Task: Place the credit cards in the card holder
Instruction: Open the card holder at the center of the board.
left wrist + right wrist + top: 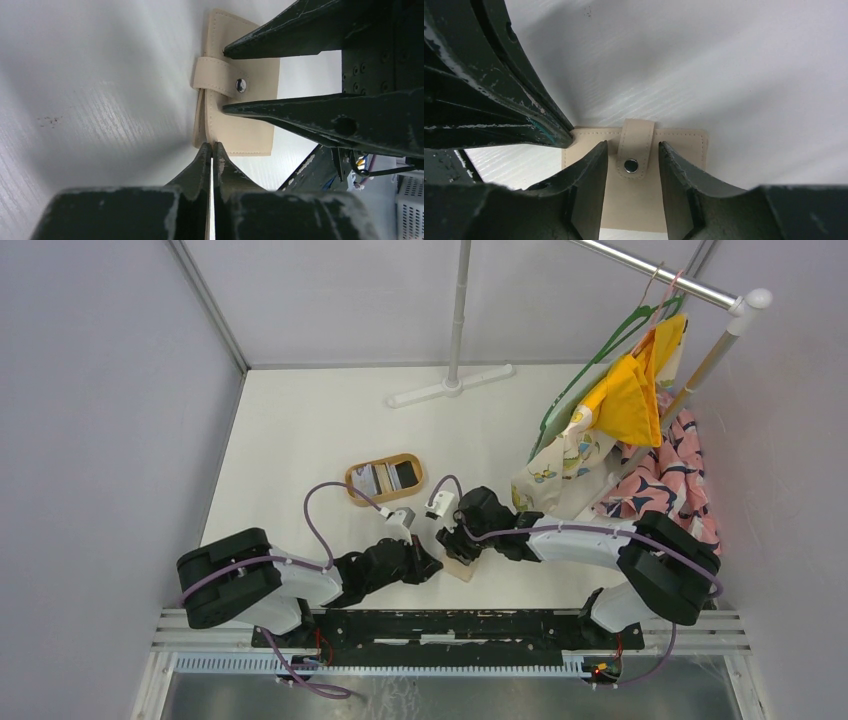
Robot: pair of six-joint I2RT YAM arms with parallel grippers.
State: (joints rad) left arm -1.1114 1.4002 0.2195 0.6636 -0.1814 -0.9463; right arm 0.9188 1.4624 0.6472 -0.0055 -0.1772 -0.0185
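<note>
The beige card holder (674, 150) lies snapped shut on the white table, also seen as the card holder (250, 130) and, small, the card holder (463, 571) between the two arms. My left gripper (212, 146) is shut, its tips pinching the card holder's near edge. My right gripper (633, 146) is open, one finger on each side of the strap with the snap button (631, 165). The credit cards (388, 476) lie in an oval wooden tray (352, 480) behind the grippers, neither gripper touching them.
A clothes rail (660, 270) with hanging yellow and patterned garments (630, 400) fills the right side. A white stand foot (452, 388) sits at the back. Grey walls close in left, back and right.
</note>
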